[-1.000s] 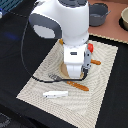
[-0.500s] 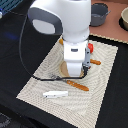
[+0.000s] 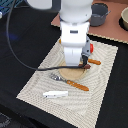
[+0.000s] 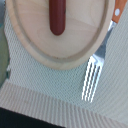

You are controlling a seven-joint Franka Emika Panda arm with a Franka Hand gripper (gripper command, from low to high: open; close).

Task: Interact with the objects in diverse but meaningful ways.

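One reddish-brown sausage stick [image 4: 58, 17], smooth and round-ended, lies on the middle of one tan round plate [image 4: 60, 52], a flat disc with a raised rim and a faint wood-like grain. Just beside the plate lies one fork [image 4: 92, 75] with four pale shiny tines and an orange handle [image 4: 118, 12] that carries a small white dot. In the exterior view the plate [image 3: 75, 75] sits on a cream woven mat [image 3: 42, 82] with a fine ribbed, wavy weave, and the fork [image 3: 70, 82] rests along the plate's near edge, tines toward the exterior view's left. A second orange-handled utensil [image 3: 93, 62] shows on the plate's far side, partly behind the arm. One white flat piece [image 3: 55, 93], long and bar-shaped, lies on the mat apart from the plate, nearer the camera. The gripper [image 3: 84, 64] hangs directly over the plate, but its fingers are hidden by the bulky white arm body, so I cannot tell whether they are spread or closed. The mat lies on a black table [image 3: 20, 45].
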